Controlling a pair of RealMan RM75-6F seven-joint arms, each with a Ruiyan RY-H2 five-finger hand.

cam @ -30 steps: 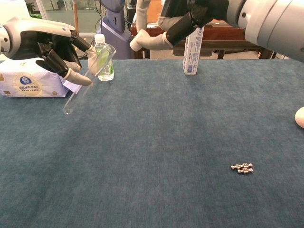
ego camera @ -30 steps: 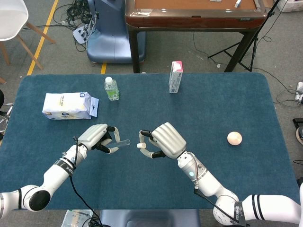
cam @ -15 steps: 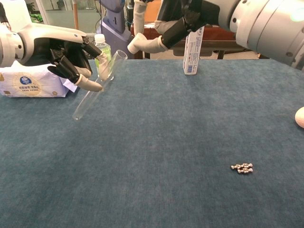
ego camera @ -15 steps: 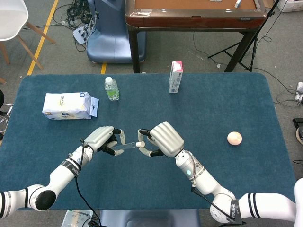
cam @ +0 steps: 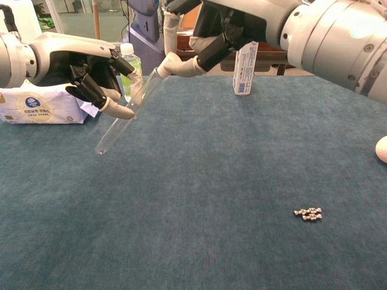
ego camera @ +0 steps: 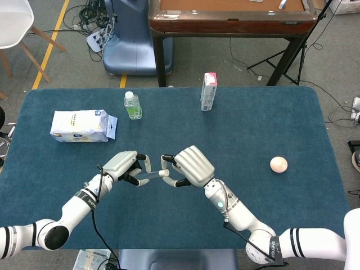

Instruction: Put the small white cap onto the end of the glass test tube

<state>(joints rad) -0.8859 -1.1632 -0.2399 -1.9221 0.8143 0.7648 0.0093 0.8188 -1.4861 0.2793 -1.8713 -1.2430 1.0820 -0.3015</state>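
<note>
Hands meet over the near middle of the blue table (ego camera: 270,118). Left hand (ego camera: 122,166) pinches the glass test tube (cam: 124,118) between thumb and fingers, held clear of the cloth; in the chest view the tube slants, closed round end low toward the camera, open end raised toward the right hand (ego camera: 191,165). Right hand holds the small white cap (ego camera: 162,173) at its fingertips, cap right at the tube's open end; whether it is seated on the tube or only touching cannot be told. Far side of the table: plastic water bottle (ego camera: 133,105) upright, white carton (ego camera: 208,91) upright, tissue pack (ego camera: 79,125) lying flat to the left. Pale ball (ego camera: 278,164) sits well apart on the right. Small cluster of metal beads (cam: 308,213) lies on the cloth near the camera in the chest view.
</note>
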